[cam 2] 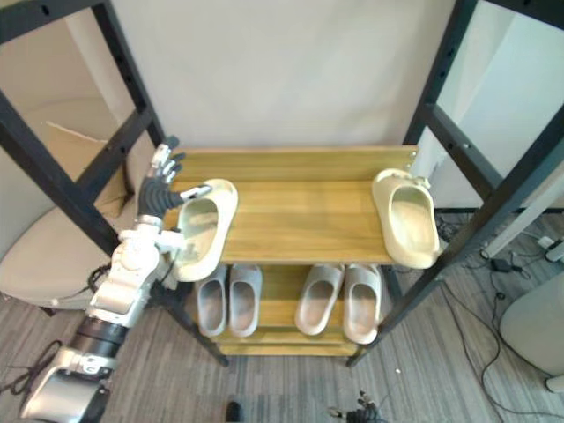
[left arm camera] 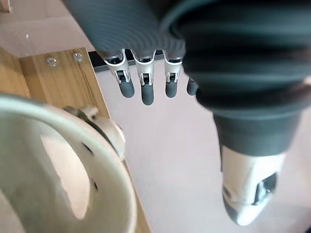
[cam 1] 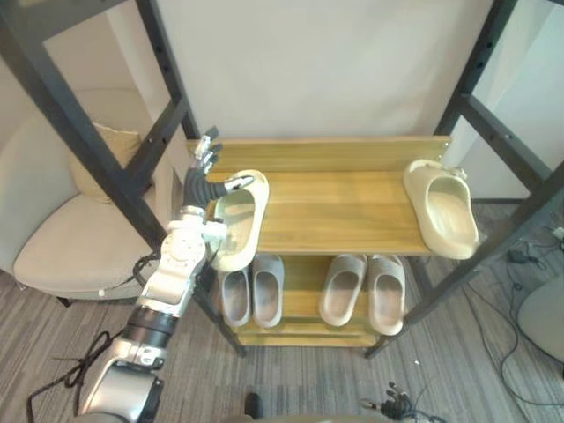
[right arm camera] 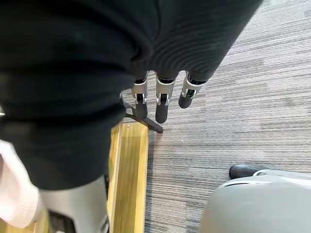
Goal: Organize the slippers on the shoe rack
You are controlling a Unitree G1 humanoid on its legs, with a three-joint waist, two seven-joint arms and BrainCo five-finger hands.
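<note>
1. Left eye view: here's the shoe rack point(cam 1: 335, 211), wooden shelves in a black frame. Two cream slippers sit on the top shelf, well apart. The left-end slipper point(cam 1: 238, 220) lies back to front, with its near end poking out past the shelf's front edge. The right-end slipper point(cam 1: 443, 211) sits at the far right end. The left hand point(cam 1: 201, 181) is up at the left-end slipper's outer side, fingers straight and pointing toward the back wall. Its thumb reaches across to the slipper's far rim; I can't tell whether it actually touches. A pale armchair point(cam 1: 53, 229) stands off to the left of the rack.

2. Right eye view: down on the lower shelf there's a grey pair point(cam 2: 227, 300) on the left and a beige pair point(cam 2: 339, 301) on the right. Each pair sits side by side.

3. Left wrist view: in close now, and this hand is wide open. The fingers point(left arm camera: 147, 87) run straight in a row and the thumb point(left arm camera: 248, 189) is spread well away from them, gripping nothing. The cream slipper's curved rim looms just beside the hand, lying on the wood.

4. Right wrist view: the right hand point(right arm camera: 163, 102) hangs over the grey carpet floor point(right arm camera: 252, 97), fingers straight and relaxed, holding nothing. A wooden board of the rack runs just beside it.
</note>
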